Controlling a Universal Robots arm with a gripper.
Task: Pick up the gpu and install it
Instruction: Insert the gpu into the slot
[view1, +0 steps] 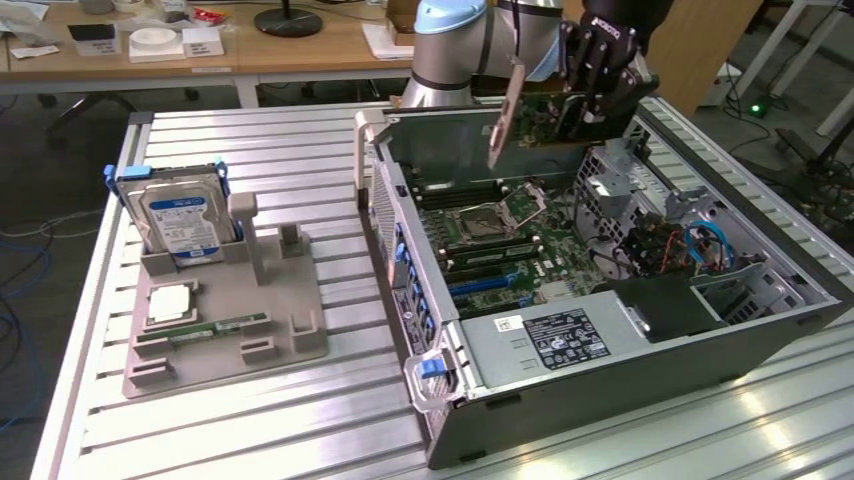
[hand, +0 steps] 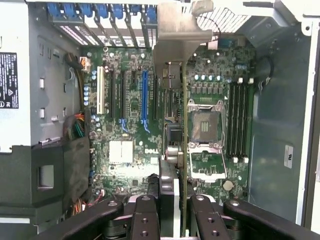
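**GPU held in the air over the open case, not seated**

The gpu (view1: 541, 112) (hand: 184, 150) is clear of every surface, pinched in the claw (view1: 603, 95) (hand: 175, 215) above the far end of the open computer case (view1: 747, 340). In the exterior view the card stands on edge. Its silver bracket (view1: 503, 115) hangs tilted at the end toward the exterior view's left. The claw is closed on the card's other end.

In the wrist view the card shows edge-on as a thin line between the black fingers (hand: 145, 215), which press on it from both sides. The bracket (hand: 172, 45) is at the end away from the claw, near the case's rear slot openings. The card's edge lies over the motherboard (hand: 130, 150) between the blue slot (hand: 144, 95) and the CPU socket (hand: 205, 125). It does not touch either.

The case lies on its side on the slatted table (view1: 267, 420) with the motherboard (view1: 507, 250) exposed and the power supply (view1: 561, 335) at the near end.

Well apart, toward the exterior view's left, a grey holder (view1: 254, 320) carries an upright hard drive (view1: 180, 220) with a blue label. A narrow green memory stick (view1: 220, 325) lies flat on it.
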